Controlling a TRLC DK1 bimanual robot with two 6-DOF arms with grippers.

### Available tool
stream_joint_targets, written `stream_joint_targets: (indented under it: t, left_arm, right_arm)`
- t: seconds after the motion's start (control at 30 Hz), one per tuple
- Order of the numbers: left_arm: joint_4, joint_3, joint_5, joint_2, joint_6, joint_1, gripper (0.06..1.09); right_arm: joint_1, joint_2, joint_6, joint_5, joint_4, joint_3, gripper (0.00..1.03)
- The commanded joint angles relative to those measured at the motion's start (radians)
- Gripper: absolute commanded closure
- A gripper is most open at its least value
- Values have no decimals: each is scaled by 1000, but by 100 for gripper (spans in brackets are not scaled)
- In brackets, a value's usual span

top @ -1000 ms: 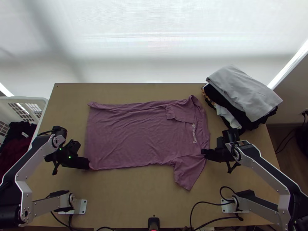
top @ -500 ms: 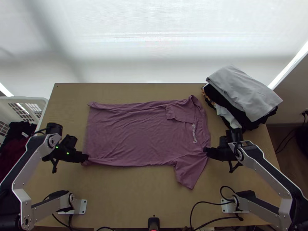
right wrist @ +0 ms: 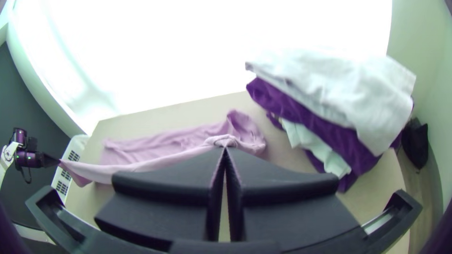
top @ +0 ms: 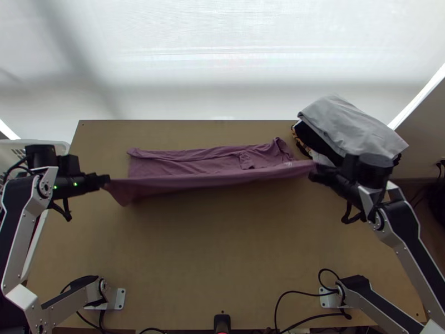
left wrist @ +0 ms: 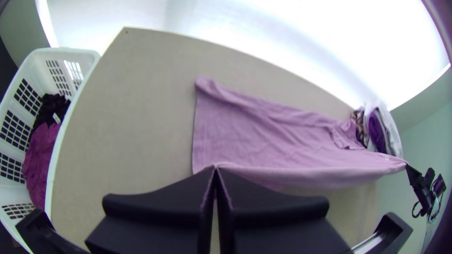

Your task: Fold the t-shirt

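Over the wooden table's (top: 222,261) far half, left gripper (top: 106,181) and right gripper (top: 312,170) clench the T-shirt's (top: 206,181) raised edge; uneven lowering could skew it.

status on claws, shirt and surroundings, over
Left claw and right claw shut on t-shirt, one at each end; near side held up, far side on table; clothes stack beside right claw, possible snag.

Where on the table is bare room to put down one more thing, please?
The table is bare between the t-shirt and the arms' bases, and between the t-shirt and the white basket, partly under the left gripper. Crowded: the far right, with the clothes pile beside the right gripper.
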Motion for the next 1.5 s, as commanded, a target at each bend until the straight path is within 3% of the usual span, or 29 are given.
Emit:
stream_joint_targets:
  t: [0.0,0.17,0.4,0.83,1.1,1.47]
  left_arm:
    - [55,108,0,-22,-113,-1,105]
    - [207,217,-12,-49,-164,-9,105]
    - [474,271,-106,-143,-196,-1,105]
    - [604,338,-198,-326,-254,-7,105]
    - [713,226,-204,-574,-227,2,105]
    - [492,101,-201,-835,-228,4,105]
  right_arm:
    - [3,10,-44,47,63,110,100]
    - [5,50,-90,85,154,239,100]
    - [-14,89,-149,120,287,391,100]
    - [-24,-28,-156,122,313,552,100]
    - [-21,-249,-240,122,189,632,100]
    - [-26,-441,-232,131,-228,707,100]
